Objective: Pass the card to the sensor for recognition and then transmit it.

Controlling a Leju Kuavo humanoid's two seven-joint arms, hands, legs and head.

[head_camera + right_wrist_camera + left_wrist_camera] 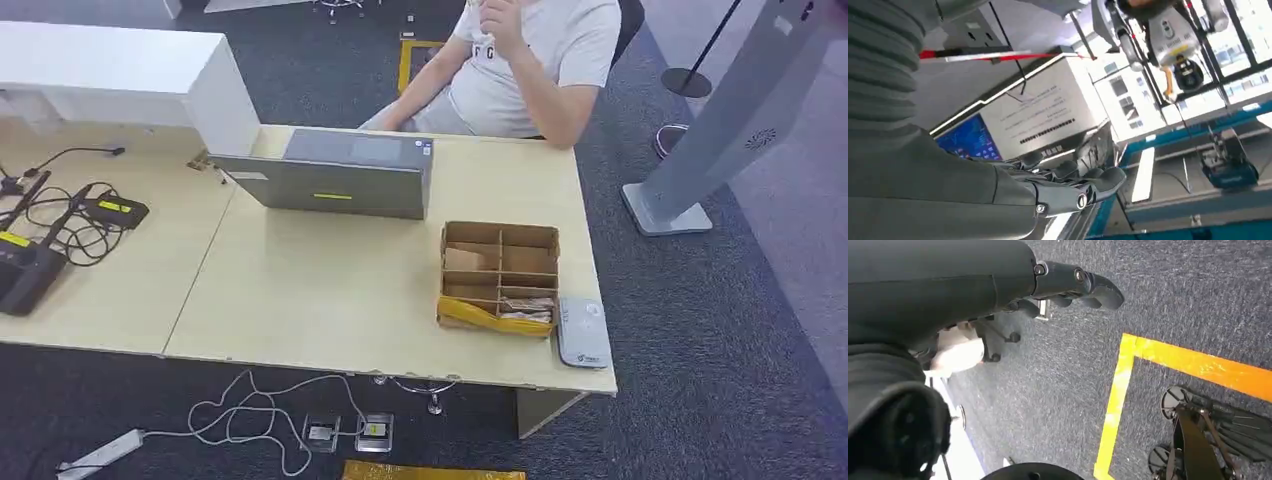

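Desk (330, 290) of pale wood is spanning the head view, with a person (530, 60) in a white shirt sitting at its far edge behind an opened grey laptop (335, 175). A brown cardboard box (498, 275), divided into compartments, is standing near the desk's front right corner. The sensor (582, 333), a flat grey-white reader, is lying just beside the box's right front corner, its long axis running from the far side of the desk toward the front edge, its near end almost at that edge. Pale cards (527, 310) are lying stacked in the box's front right compartment, long sides running across the box. Which way their faces are pointing is too small to tell.

The left hand (1068, 285) is hanging over dark carpet, near a yellow tape line (1118, 390). Its dark fingers (1103, 290) are stretching out side by side, slightly curled at the tips, with nothing between them. The right hand (1068, 182) is reaching out in front of a grey cabinet (1048, 115) with a blue screen (970, 142). Its fingers (1108, 177) are lying loosely apart and lightly bent, holding nothing.

Neither hand is touching the cards or the sensor. How far they are lying from either hand, and on which side, cannot be told.
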